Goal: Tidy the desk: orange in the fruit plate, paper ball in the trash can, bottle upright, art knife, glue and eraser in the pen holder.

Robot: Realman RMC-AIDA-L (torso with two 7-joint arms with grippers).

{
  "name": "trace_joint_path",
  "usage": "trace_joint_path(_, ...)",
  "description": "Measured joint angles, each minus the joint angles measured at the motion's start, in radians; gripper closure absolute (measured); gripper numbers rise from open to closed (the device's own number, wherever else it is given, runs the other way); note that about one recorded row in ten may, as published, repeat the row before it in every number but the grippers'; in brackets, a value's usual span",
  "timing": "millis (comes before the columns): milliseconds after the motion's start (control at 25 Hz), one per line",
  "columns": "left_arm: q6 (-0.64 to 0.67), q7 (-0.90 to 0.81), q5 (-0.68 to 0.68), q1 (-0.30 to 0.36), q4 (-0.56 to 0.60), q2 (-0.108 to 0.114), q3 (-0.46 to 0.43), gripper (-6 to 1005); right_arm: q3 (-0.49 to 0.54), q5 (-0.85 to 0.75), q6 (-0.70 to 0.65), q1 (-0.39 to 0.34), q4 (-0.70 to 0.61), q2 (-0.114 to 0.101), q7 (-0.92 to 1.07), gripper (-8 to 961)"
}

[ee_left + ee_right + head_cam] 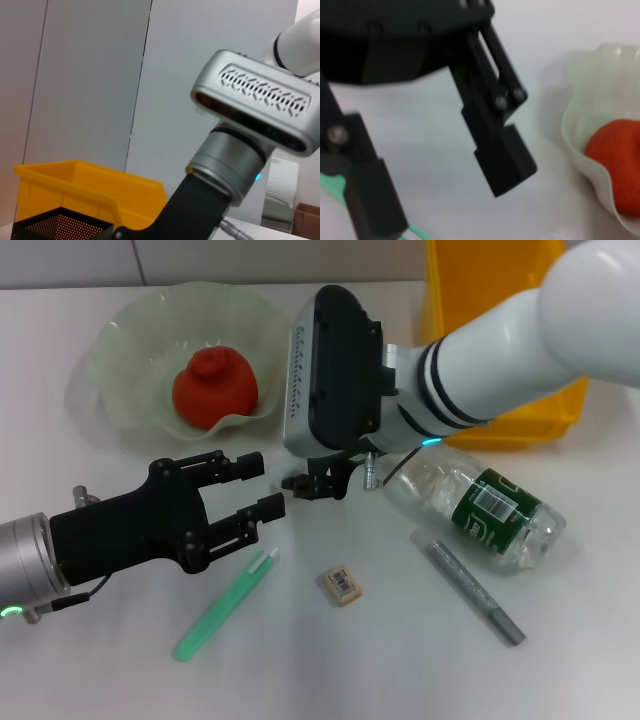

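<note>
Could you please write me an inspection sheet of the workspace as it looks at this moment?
Surface: white table, things scattered on it.
Orange: in the fruit plate.
Bottle: lying on its side, not upright.
Eraser: flat on the table, untouched.
Green stick and grey pen-like tool: lying on the table.
Trash can: at the far right, partly behind the right arm.
Pen holder: only in the left wrist view, before the trash can.
Paper ball: in the right gripper.
Left gripper: open, empty, above the green stick.
Right gripper: near the bottle's neck; fingers unclear.
Cables: thin black ones on the grippers.
Surroundings: grey wall panels.
</note>
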Motion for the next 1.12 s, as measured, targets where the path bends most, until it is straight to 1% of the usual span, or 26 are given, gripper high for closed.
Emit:
trace_joint_path(80,0.001,0.0,0.0,0.001,0.0,0.0,-0.001,483,0.01,0.006,-0.005,-0.033,-0.039,0.0,0.0,484)
trace_joint_path(120,0.003,0.0,-0.001,0.0,0.0,0.0,-0.001,483,0.023,0.027,-0.007,-0.062,-0.068,0.0,-0.001,484)
trace_joint_path(160,0.003,0.0,-0.001,0.0,0.0,0.0,-0.001,483,0.023,0.027,-0.007,-0.062,-0.068,0.0,-0.001,484)
trace_joint_path(200,0.004,0.0,-0.001,0.0,0.0,0.0,-0.001,483,0.044,0.081,-0.006,-0.1,-0.093,0.0,-0.022,484)
trace_joint_path(240,0.005,0.0,-0.002,0.0,0.0,0.0,-0.001,483,0.044,0.081,-0.006,-0.1,-0.093,0.0,-0.022,484)
trace_joint_path(280,0.005,0.0,-0.002,0.0,0.0,0.0,-0.002,483,0.057,0.115,-0.006,-0.12,-0.106,0.0,-0.045,484)
trace_joint_path(320,0.006,0.0,-0.003,0.0,0.0,0.0,-0.006,483,0.084,0.188,-0.008,-0.16,-0.133,0.0,-0.106,484)
trace_joint_path(360,0.006,0.0,-0.003,0.0,0.0,0.0,-0.006,483,0.084,0.188,-0.008,-0.16,-0.133,0.0,-0.106,485)
trace_joint_path(400,0.005,0.0,-0.003,0.001,0.0,0.0,-0.008,483,0.113,0.259,-0.009,-0.201,-0.159,0.0,-0.16,485)
trace_joint_path(440,0.005,0.0,-0.003,0.002,0.0,0.0,-0.01,483,0.113,0.259,-0.009,-0.201,-0.159,0.0,-0.16,485)
trace_joint_path(520,0.004,0.001,-0.003,0.005,0.0,0.0,-0.013,483,0.162,0.329,-0.009,-0.249,-0.188,0.0,-0.208,485)
trace_joint_path(560,0.004,0.001,-0.003,0.005,0.0,0.0,-0.013,483,0.162,0.329,-0.009,-0.249,-0.188,0.0,-0.208,485)
trace_joint_path(680,0.002,0.001,-0.003,0.008,0.0,0.0,-0.013,483,0.206,0.384,-0.012,-0.286,-0.204,0.0,-0.249,484)
trace_joint_path(720,0.002,0.001,-0.003,0.008,0.0,0.0,-0.013,483,0.236,0.434,-0.024,-0.315,-0.218,0.0,-0.292,484)
trace_joint_path(760,0.002,0.001,-0.003,0.008,0.0,0.0,-0.013,483,0.236,0.434,-0.024,-0.315,-0.218,0.0,-0.292,484)
trace_joint_path(880,0.001,0.001,-0.003,0.008,-0.007,0.0,-0.013,483,0.299,0.52,-0.061,-0.357,-0.23,0.0,-0.357,483)
trace_joint_path(920,0.001,0.001,-0.003,0.008,-0.01,0.0,-0.014,483,0.35,0.587,-0.101,-0.38,-0.23,0.0,-0.396,483)
trace_joint_path(960,0.001,0.001,-0.003,0.008,-0.01,0.0,-0.014,483,0.35,0.587,-0.101,-0.38,-0.23,0.0,-0.396,483)
trace_joint_path(1000,0.001,0.002,-0.003,0.008,-0.011,0.0,-0.014,483,0.383,0.636,-0.128,-0.395,-0.225,0.0,-0.422,483)
trace_joint_path(1040,0.001,0.002,-0.003,0.008,-0.013,0.0,-0.015,483,0.426,0.722,-0.18,-0.417,-0.207,-0.002,-0.477,484)
trace_joint_path(1080,0.001,0.002,-0.003,0.008,-0.013,0.0,-0.015,483,0.426,0.722,-0.18,-0.417,-0.207,-0.002,-0.477,484)
trace_joint_path(1120,0.0,0.002,-0.003,0.008,-0.013,-0.001,-0.015,483,0.467,0.82,-0.235,-0.445,-0.171,-0.005,-0.553,484)
